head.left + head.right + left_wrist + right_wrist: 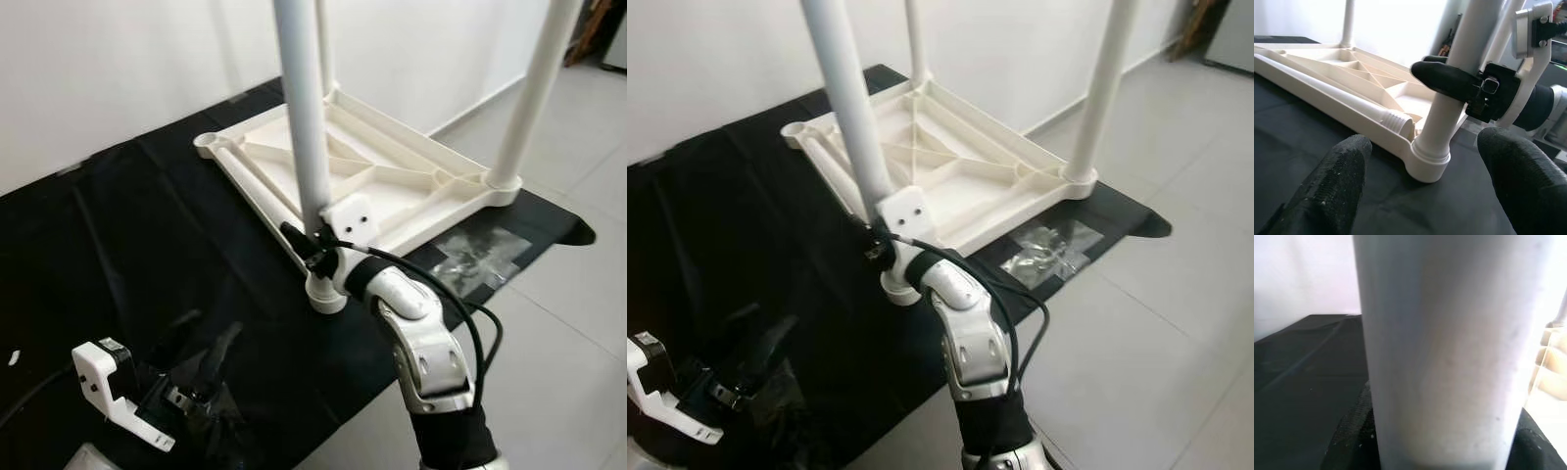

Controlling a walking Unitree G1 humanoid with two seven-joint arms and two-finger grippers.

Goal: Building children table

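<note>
Tabletop: white ribbed plastic tabletop (960,171), upside down on black cloth (745,245).
Near leg: white plastic tube leg (847,108), upright in corner socket.
Right gripper (884,245): clamped around near leg, just above socket.
Left gripper (754,367): low over cloth, fingers apart.
On the cloth: clear plastic bag of hardware (1053,250) at cloth edge.

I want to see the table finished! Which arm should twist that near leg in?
Right, probably. The right gripper already clamps the near leg just above its socket; the left gripper hangs open over the black cloth.

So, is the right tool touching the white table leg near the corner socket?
Touching. In the left wrist view, the right tool is closed around the table leg, one black finger pressed on its surface.
</note>
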